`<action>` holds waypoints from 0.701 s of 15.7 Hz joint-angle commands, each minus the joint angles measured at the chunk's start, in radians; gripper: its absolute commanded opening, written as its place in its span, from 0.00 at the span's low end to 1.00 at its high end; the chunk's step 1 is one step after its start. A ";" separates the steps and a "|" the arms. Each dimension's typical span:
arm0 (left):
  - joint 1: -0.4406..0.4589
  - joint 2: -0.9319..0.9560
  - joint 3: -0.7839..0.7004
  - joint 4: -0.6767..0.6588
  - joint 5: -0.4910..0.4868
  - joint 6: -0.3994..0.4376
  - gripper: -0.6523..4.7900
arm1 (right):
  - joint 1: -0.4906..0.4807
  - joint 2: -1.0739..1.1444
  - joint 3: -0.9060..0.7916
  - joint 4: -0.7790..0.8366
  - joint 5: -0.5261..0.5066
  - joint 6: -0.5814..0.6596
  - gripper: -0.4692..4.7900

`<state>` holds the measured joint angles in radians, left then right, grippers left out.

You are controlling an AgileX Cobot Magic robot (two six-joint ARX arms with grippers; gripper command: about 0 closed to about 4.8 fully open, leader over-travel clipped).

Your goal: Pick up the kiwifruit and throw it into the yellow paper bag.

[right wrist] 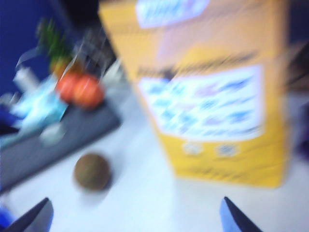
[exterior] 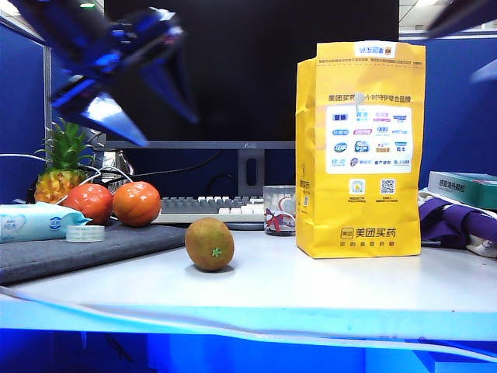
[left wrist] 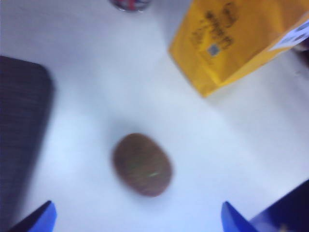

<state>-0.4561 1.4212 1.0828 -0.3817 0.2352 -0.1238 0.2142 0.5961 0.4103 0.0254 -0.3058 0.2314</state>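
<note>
The kiwifruit (exterior: 210,244) lies on the white bench (exterior: 326,287), in the open, touching nothing but the bench surface. All positions below are given relative to the kiwifruit.

The yellow paper bag (exterior: 361,148) stands upright on the bench to the right of the kiwifruit, apart from it, with its white printed panel facing the exterior camera. A small clear glass (exterior: 279,210) sits behind and right of the kiwifruit, just beside the bag. Two tomatoes (exterior: 137,203) rest on a dark mat (exterior: 85,252) to the left and behind, touching each other. A pineapple (exterior: 64,167) stands further left behind them. A keyboard (exterior: 206,207) lies behind.

My left hand (left wrist: 137,220) hangs above the kiwifruit, well clear of it. Its fingertips (left wrist: 41,217) stand wide apart and it holds nothing. In the exterior view it appears blurred, high and to the left (exterior: 144,93).

My right hand (right wrist: 135,217) is off to the right of the kiwifruit, facing the bag. Its fingers (right wrist: 236,216) are spread and empty. The wrist view is blurred.
</note>
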 commanded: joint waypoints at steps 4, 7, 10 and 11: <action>-0.110 0.147 0.064 -0.038 -0.184 -0.106 1.00 | 0.001 0.324 0.118 0.026 -0.289 0.001 1.00; -0.140 0.233 0.064 -0.019 -0.232 -0.161 1.00 | 0.002 0.345 0.119 0.069 -0.349 0.000 1.00; -0.150 0.277 0.064 0.044 -0.232 -0.220 1.00 | 0.002 0.345 0.119 0.093 -0.364 0.000 1.00; -0.150 0.290 0.064 0.064 -0.232 -0.233 1.00 | 0.002 0.345 0.119 0.100 -0.379 0.000 1.00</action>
<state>-0.6060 1.7061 1.1439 -0.3523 0.0067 -0.3367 0.2146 0.9443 0.5224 0.1001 -0.6617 0.2314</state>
